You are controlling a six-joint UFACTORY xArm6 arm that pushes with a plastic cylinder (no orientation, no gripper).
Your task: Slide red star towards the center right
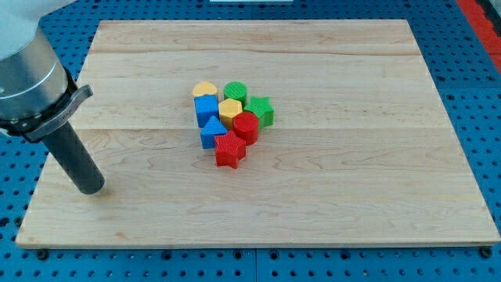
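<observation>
The red star [229, 150] lies on the wooden board [352, 172] a little below its middle, at the bottom of a tight cluster of blocks. It touches a red cylinder [245, 126] above it and a blue triangle [210, 133] to its upper left. My tip [92, 188] rests on the board near the view's left edge, far to the left of the star and slightly lower. It touches no block.
The cluster also holds a blue cube [206, 109], a yellow heart [205, 89], a yellow hexagon [230, 110], a green cylinder [235, 91] and a green star [260, 110]. The board's edge runs close to my tip on the left.
</observation>
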